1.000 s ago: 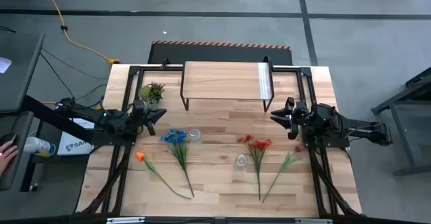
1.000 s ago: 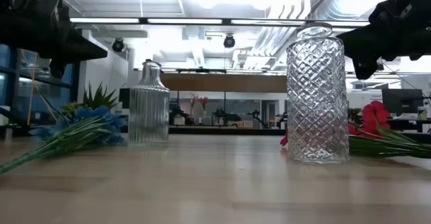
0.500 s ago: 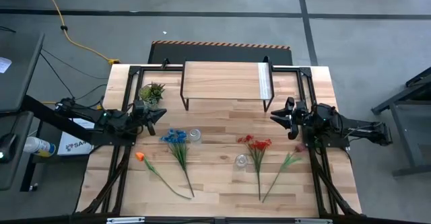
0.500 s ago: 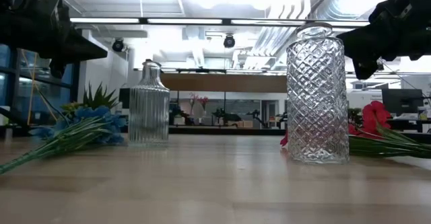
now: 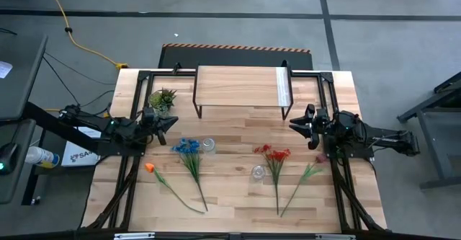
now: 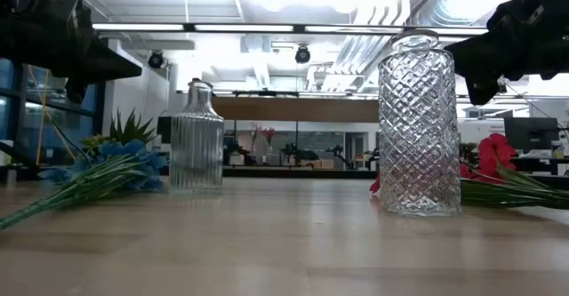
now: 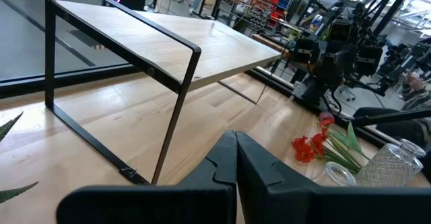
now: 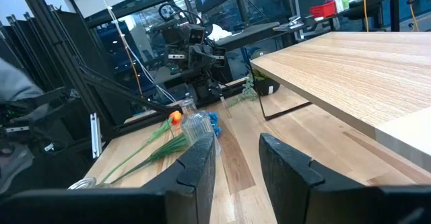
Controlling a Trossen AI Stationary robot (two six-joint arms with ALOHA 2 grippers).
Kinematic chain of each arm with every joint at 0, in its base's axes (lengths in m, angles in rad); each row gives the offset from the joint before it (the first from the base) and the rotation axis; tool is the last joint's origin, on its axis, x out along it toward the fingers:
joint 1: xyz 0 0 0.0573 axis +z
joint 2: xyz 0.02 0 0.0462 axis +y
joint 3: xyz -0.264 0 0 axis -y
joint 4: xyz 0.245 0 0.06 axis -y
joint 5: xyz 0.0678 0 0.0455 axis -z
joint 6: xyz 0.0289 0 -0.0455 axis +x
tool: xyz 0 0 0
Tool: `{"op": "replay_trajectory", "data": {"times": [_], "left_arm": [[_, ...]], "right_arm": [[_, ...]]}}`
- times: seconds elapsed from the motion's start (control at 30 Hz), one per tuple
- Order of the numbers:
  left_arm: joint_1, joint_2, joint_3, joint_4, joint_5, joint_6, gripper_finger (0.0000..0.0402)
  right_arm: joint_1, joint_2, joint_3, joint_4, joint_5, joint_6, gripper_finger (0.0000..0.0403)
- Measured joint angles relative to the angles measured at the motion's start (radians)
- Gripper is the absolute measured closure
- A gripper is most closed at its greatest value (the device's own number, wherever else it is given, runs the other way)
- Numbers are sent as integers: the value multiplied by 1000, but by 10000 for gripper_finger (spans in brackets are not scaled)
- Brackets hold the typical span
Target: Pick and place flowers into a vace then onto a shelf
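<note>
Nothing has moved since the earlier frames: flowers, vases and both arms sit as they did. All four flowers lie flat on the bench, none yet in a vase: blue cluster and orange tulip on the left, red cluster and pink bud on the right. A ribbed vase stands just beside the blue cluster, a diamond-cut vase just beside the red stems. Behind them the shelf is bare.

The left gripper hovers near the blue cluster, closed and empty. The right gripper hangs above the bench near the shelf's right legs, its fingers slightly apart and holding nothing.

Likely risks: thin stems lying flat could slip from a pinch, and a gripper reaching for the blue or red stems could tip the vase standing close by.
</note>
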Motion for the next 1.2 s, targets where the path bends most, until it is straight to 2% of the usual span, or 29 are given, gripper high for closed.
{"op": "replay_trajectory", "data": {"times": [0.27, 0.47, 0.73, 0.93, 1.07, 1.2], "left_arm": [[0, 0, 0, 4, 0, -2, 364], [0, 0, -4, 92, 1, -2, 364], [0, 0, -4, 185, 56, -3, 364], [0, 0, -3, 236, 66, -79, 364], [0, 0, -2, 331, 59, -81, 364], [0, 0, -2, 465, 53, -80, 364]], "right_arm": [[0, 0, 0, 0, 0, 0, 295], [0, 0, 0, 0, 0, 0, 295], [0, 0, 0, 1, 2, 0, 295], [0, 0, 0, 13, 40, 60, 295], [0, 0, 0, 107, 92, 112, 295], [0, 0, 0, 284, 162, 109, 295]]}}
